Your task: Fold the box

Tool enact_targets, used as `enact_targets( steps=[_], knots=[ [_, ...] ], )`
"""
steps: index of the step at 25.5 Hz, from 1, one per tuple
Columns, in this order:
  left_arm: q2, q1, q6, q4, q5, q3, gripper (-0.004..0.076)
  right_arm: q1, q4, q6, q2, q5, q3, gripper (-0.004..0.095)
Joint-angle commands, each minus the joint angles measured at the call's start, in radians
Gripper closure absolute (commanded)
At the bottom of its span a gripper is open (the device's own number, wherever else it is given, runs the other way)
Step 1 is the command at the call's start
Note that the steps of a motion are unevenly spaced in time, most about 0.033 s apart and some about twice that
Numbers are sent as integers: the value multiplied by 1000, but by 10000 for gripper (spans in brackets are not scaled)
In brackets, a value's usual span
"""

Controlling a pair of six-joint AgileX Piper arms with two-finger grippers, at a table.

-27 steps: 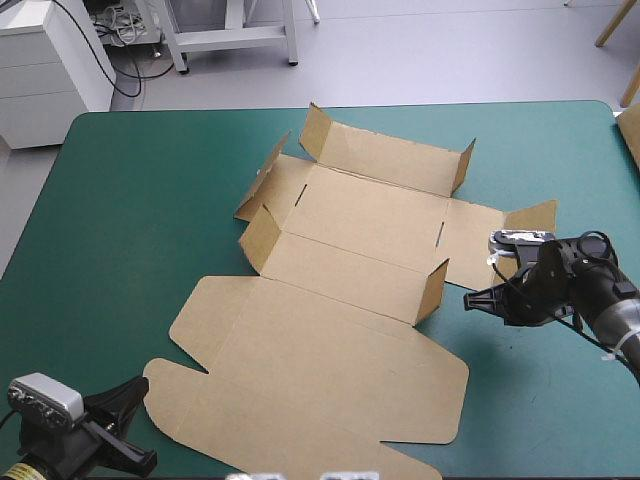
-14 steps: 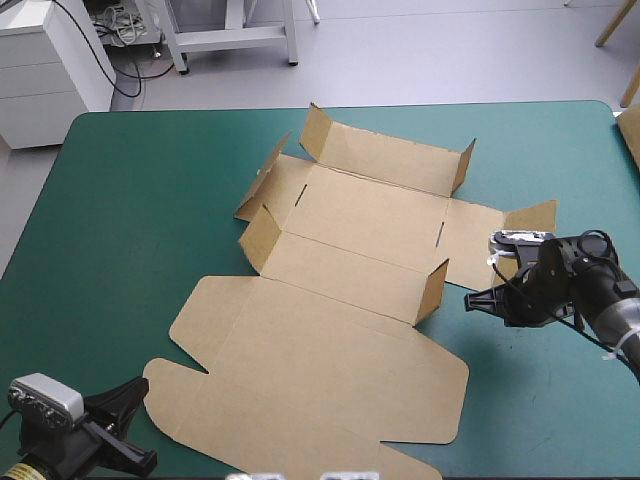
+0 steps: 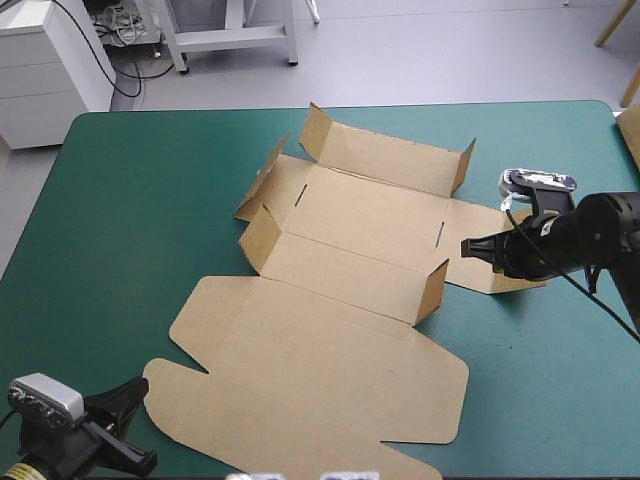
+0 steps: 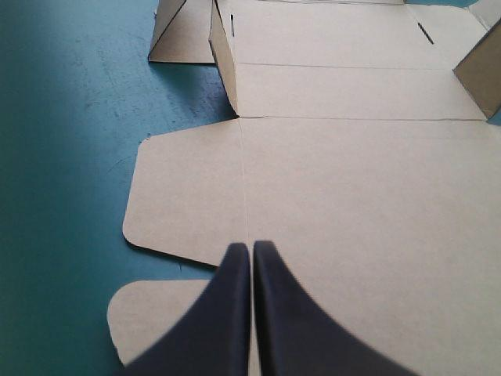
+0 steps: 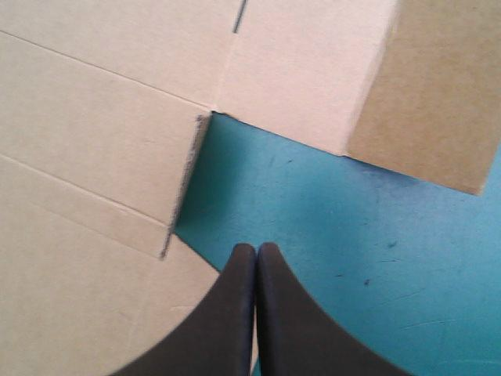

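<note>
Where the table's near left corner lies, the left gripper (image 4: 252, 249) sits low with its black fingers pressed together into one point, and that point hovers over the near left rounded tab of the box (image 3: 340, 300). The box is a cut sheet of brown board lying open in the middle of the teal-green cover (image 3: 130, 220), with nothing gripping it. Nearest is the wide lid panel (image 3: 320, 370), flat on the cover. Beyond its crease comes a narrow wall panel, where two small tabs stand upright at the ends, one on the left (image 3: 258, 235) and one on the right (image 3: 432, 290). The right gripper (image 3: 466, 247) reaches in from the table's right side over the right side flap (image 3: 470, 230), its fingers likewise closed tip to tip and empty. In its wrist view the tips hang above a bare teal-green notch between lid panel and side flap, just beside the upright right tab. Farthest off, the back wall panel (image 3: 390, 160) has a tab raised at each end.
</note>
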Motion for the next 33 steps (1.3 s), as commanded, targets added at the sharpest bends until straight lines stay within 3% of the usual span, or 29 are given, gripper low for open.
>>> enact_targets(
  steps=[1, 8, 13, 17, 19, 22, 33],
  knots=[
    [15, -6, 0, -12, -71, -33, 731, -11, 53, -1, -51, -17, -35, 927],
    [15, -6, 0, -12, -71, -33, 731, -11, 69, 27, -71, -17, -33, 922],
    [15, -6, 0, -12, -71, -33, 731, -11, 149, -53, -71, -17, -33, 881],
    [15, -6, 0, -12, -71, -33, 731, -11, 182, -61, -69, -17, -33, 689],
    [15, -6, 0, -12, -71, -33, 731, -11, 178, -54, -67, -17, -33, 487],
    [15, -6, 0, -12, -71, -33, 731, -11, 157, 0, -66, -17, -33, 365],
    [15, -6, 0, -12, -71, -33, 731, 36, 138, 47, 70, -17, -33, 386]
  ],
)
